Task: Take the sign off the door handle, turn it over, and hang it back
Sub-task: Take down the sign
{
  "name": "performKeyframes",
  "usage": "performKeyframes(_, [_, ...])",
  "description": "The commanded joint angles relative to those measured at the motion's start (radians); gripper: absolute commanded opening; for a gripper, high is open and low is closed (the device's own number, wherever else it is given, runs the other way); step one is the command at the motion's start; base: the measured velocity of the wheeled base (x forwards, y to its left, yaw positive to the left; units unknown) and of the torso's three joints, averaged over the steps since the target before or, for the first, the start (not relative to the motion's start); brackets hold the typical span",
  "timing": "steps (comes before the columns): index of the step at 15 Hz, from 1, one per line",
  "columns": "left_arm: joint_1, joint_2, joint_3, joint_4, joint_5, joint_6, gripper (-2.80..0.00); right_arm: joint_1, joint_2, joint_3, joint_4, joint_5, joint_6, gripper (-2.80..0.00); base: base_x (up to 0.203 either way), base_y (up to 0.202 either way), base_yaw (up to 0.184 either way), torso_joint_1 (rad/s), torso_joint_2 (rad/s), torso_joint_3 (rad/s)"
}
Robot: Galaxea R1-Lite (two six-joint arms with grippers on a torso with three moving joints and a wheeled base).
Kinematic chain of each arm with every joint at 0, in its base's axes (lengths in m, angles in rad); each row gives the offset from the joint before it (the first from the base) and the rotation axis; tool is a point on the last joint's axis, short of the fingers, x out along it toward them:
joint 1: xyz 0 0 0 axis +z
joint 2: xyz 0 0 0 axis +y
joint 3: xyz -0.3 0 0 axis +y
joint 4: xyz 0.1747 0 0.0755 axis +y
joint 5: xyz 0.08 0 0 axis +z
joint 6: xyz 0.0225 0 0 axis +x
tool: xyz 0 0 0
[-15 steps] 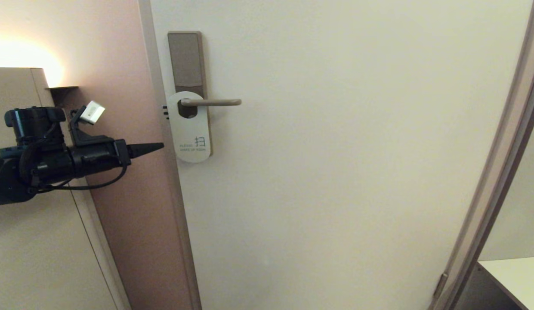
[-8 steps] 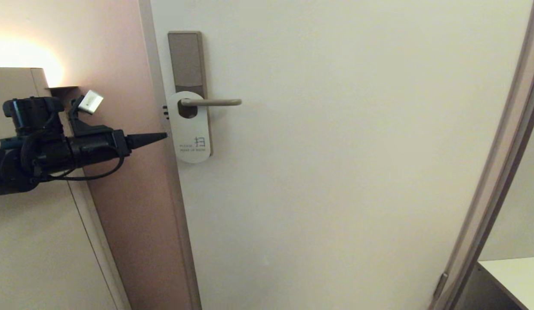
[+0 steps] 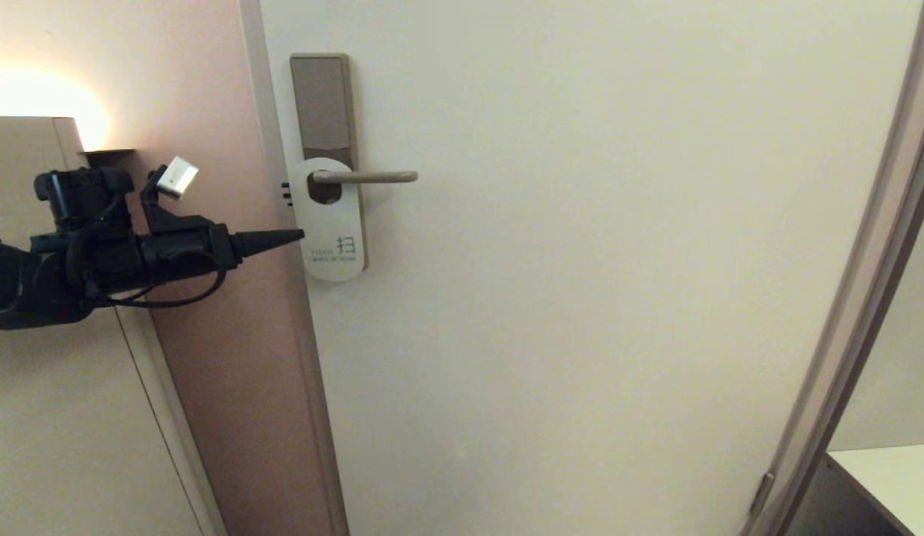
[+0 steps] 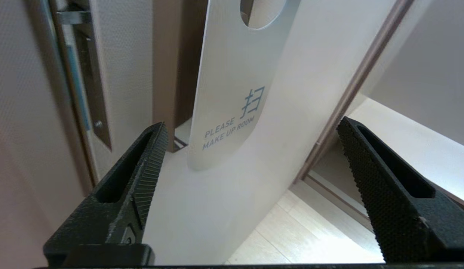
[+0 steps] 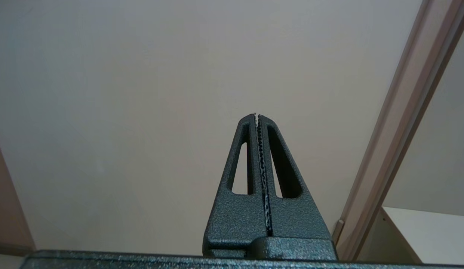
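- Since a second ago the left gripper [image 3: 294,237] has risen and pushed toward the door's edge, its tip now just beside the sign [image 3: 329,223].
- Its jaws stand wide apart and hold nothing, the sign's lower end lying ahead between them.
- White face out, the sign hangs on the door handle [image 3: 366,177], so removal looks about to begin.
- Pressed shut and empty, the right gripper [image 5: 257,116] sits parked.

Left arm [image 3: 97,257] black, looped cable, small white block on top — tapered fingers [image 4: 142,175] black, ribbed pads.
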Motion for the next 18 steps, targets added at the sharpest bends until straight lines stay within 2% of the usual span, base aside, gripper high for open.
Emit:
performKeyframes(1, [-0.008, 0.025, -0.020, -0.003, -0.006, -0.002, 0.00, -0.001, 0.000, 0.000, -0.001, 0.001, -0.001, -2.80, 0.000, 0.000, 0.000, 0.000, 0.00, 0.000])
performKeyframes(5, [-0.030, 0.053, -0.059, -0.003, -0.010, -0.004, 0.00, -0.001, 0.001, 0.000, -0.001, 0.001, -0.001, -2.80, 0.000, 0.000, 0.000, 0.000, 0.00, 0.000])
performKeyframes(8, [-0.056, 0.052, -0.065, -0.004, -0.046, -0.004, 0.00, -0.001, 0.002, 0.000, -0.001, 0.001, -0.001, -2.80, 0.000, 0.000, 0.000, 0.000, 0.00, 0.000])
performKeyframes(12, [-0.086, 0.049, -0.088, -0.004, -0.047, -0.014, 0.00, -0.001, 0.001, 0.000, -0.001, 0.000, -0.001, -2.80, 0.000, 0.000, 0.000, 0.000, 0.00, 0.000])
performKeyframes(18, [-0.083, 0.075, -0.105, -0.004, -0.045, -0.017, 0.00, 0.000, 0.000, 0.000, -0.001, 0.000, -0.001, -2.80, 0.000, 0.000, 0.000, 0.000, 0.00, 0.000])
